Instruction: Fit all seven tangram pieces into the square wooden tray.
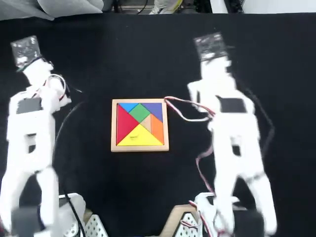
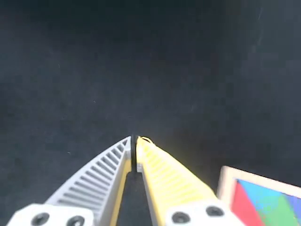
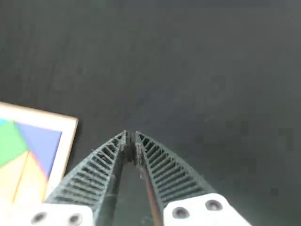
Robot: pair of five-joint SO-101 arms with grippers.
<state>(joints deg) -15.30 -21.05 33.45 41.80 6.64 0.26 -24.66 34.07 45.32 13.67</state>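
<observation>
The square wooden tray point(image 1: 140, 147) lies in the middle of the black table, filled edge to edge with coloured tangram pieces: red point(image 1: 125, 124), yellow point(image 1: 140, 138), orange point(image 1: 157, 126), green point(image 1: 139, 112), blue point(image 1: 155, 107), light blue point(image 1: 128, 105) and tan point(image 1: 146, 121). My left gripper point(image 2: 134, 140) is shut with nothing in it, over bare cloth left of the tray; a tray corner point(image 2: 227, 175) shows beside it. My right gripper point(image 3: 130, 136) is shut and empty, right of the tray, whose corner point(image 3: 70, 125) is also visible.
Both white arms point(image 1: 30, 133) point(image 1: 232, 133) reach forward over the table on either side of the tray. Red and white cables point(image 1: 185, 109) trail from the right arm toward the tray's far right corner. Arm bases sit at the near table edge.
</observation>
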